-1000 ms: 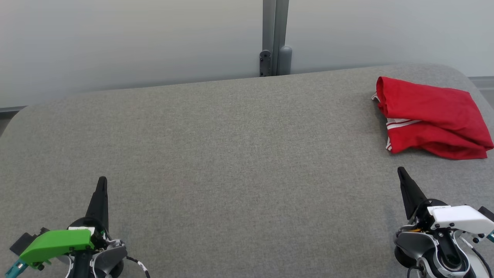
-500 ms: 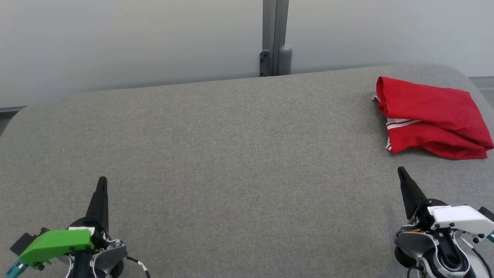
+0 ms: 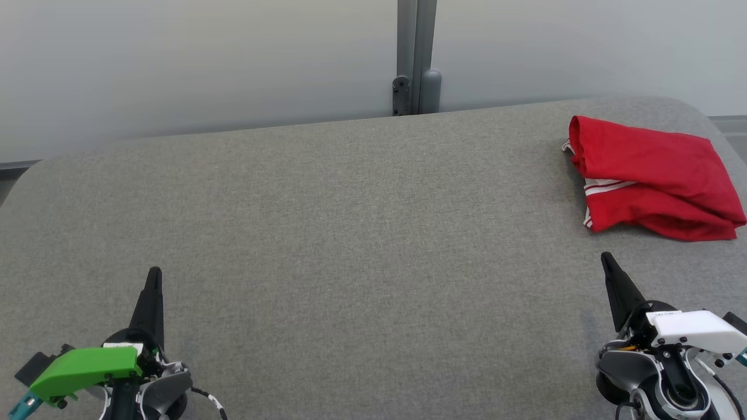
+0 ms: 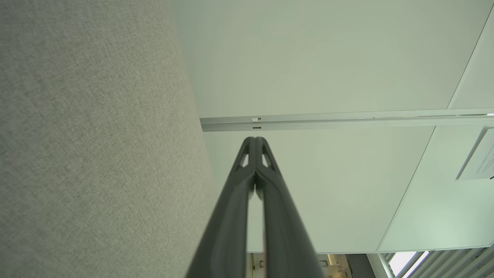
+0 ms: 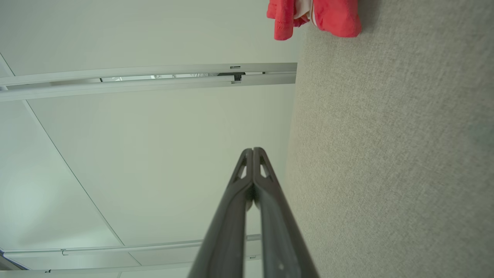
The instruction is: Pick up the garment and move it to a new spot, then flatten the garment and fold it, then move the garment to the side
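Note:
A red garment with white trim lies folded in a compact bundle at the far right of the grey fabric table. Its edge shows as a red garment at the top of the right wrist view. My right gripper hovers at the lower right, a short way in front of the garment, fingers pressed together and holding nothing. My left gripper sits at the lower left, far from the garment, also shut and empty. The wrist views confirm shut tips on the left gripper and the right gripper.
A pale wall with a grey vertical post stands just behind the table's far edge. The table's rounded corners fall away at the far left and far right, close to the garment.

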{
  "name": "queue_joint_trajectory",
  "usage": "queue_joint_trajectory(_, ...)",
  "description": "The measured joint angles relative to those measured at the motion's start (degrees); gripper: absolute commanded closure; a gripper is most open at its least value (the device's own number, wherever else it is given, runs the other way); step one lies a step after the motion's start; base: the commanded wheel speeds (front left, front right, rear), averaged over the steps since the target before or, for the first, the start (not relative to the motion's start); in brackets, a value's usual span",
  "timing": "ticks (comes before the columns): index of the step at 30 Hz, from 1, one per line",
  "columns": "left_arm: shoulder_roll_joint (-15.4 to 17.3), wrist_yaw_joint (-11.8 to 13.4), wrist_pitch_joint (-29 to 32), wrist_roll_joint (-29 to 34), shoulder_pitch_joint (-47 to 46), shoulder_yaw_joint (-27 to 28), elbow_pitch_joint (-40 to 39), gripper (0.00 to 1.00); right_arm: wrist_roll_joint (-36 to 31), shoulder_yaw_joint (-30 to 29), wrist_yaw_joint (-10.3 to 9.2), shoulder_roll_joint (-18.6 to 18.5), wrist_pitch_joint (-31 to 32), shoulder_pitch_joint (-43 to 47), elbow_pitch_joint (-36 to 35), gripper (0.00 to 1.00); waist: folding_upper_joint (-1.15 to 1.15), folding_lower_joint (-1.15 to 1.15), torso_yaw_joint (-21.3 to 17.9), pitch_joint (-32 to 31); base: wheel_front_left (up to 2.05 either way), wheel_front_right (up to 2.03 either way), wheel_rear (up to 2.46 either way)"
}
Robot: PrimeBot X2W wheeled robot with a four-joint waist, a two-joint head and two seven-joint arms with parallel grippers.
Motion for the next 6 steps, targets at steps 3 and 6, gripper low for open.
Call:
queue_joint_trajectory(3, 0.0, 0.0, 0.0, 0.0, 0.0, 0.0, 0.0, 1.00, 0.0, 0.0, 0.00, 0.0, 0.1, 0.0, 0.0, 1.00, 0.00, 0.00, 0.0, 0.0, 0.00, 0.00, 0.00)
queue_joint_trajectory(6, -0.1, 0.0, 0.0, 0.1, 0.0, 0.1, 0.0, 1.00, -0.1, -0.1, 0.00, 0.0, 0.1, 0.0, 0.0, 1.00, 0.00, 0.00, 0.0, 0.0, 0.00, 0.00, 0.00)
